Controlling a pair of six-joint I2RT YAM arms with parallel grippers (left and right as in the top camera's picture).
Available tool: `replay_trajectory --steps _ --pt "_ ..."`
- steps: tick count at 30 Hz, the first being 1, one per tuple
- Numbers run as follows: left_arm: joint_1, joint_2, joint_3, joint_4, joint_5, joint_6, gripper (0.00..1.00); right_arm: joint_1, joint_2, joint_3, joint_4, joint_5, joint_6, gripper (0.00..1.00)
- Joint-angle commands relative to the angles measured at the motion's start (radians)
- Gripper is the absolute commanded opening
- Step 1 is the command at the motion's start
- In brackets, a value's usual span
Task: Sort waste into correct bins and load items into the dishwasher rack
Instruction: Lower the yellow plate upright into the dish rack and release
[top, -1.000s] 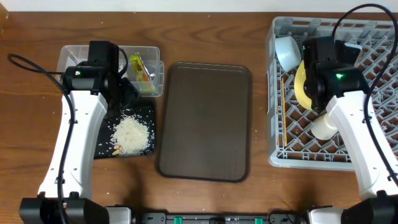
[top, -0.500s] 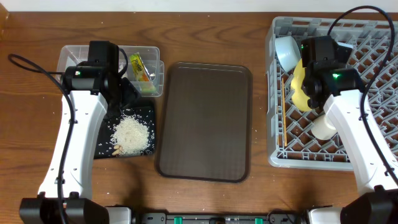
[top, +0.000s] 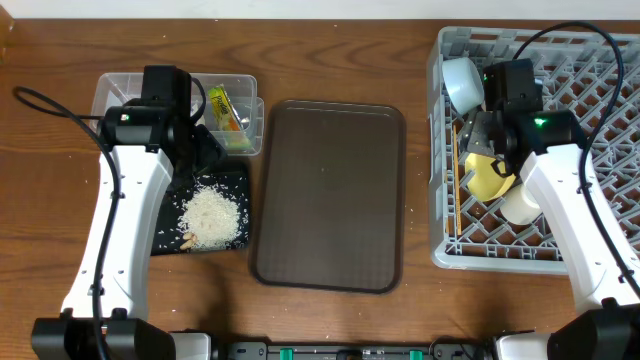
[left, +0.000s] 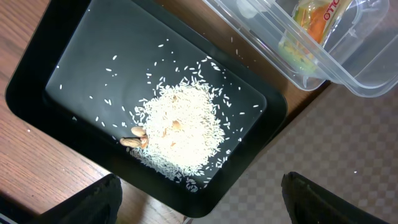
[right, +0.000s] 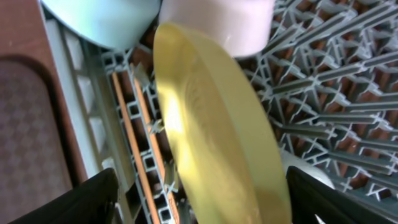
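Note:
My right gripper (top: 487, 138) hangs open over the grey dishwasher rack (top: 600, 100). The yellow plate (right: 211, 124) leans on edge between its spread fingers, and whether it touches either finger I cannot tell. A light blue bowl (top: 462, 82) sits behind the plate, and wooden chopsticks (right: 134, 124) lie along the rack's left side. My left gripper (left: 202, 208) is open above the black tray (left: 81, 68), which holds a heap of rice scraps (left: 180, 130). The green-and-orange wrapper (left: 311, 25) lies in the clear tub (top: 120, 88).
A large brown serving tray (top: 328, 195) lies on the table between the bins and the rack. A whitish vessel (top: 520, 205) rests in the rack just in front of the plate. A few nut-like bits (left: 134, 141) lie at the rice heap's edge.
My right gripper went from shut to open. The yellow plate sank from standing high to leaning lower in the rack. The left arm has not moved.

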Motion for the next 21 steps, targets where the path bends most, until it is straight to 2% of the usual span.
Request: replay_trajectory --steps 1,3,7,13,17,21 --pt "0.005 -0.012 0.002 -0.007 -0.009 0.011 0.85 -0.004 -0.015 0.002 -0.017 -0.042 -0.006 0.87" --pt "0.005 -0.012 0.002 -0.013 -0.009 0.026 0.86 -0.011 -0.032 0.003 -0.033 -0.047 0.004 0.93" --pt "0.005 -0.012 0.002 -0.023 -0.009 0.087 0.86 -0.053 -0.079 0.003 -0.039 -0.107 -0.002 0.96" --pt "0.005 -0.012 0.002 -0.066 -0.009 0.170 0.91 -0.143 -0.118 0.002 -0.101 -0.343 -0.137 0.95" --pt "0.005 -0.012 -0.003 -0.150 -0.009 0.233 0.97 -0.176 -0.119 -0.005 -0.178 -0.407 -0.183 0.99" --pt "0.004 -0.012 -0.035 -0.214 -0.008 0.270 0.98 -0.177 -0.119 -0.023 -0.193 -0.481 -0.237 0.99"
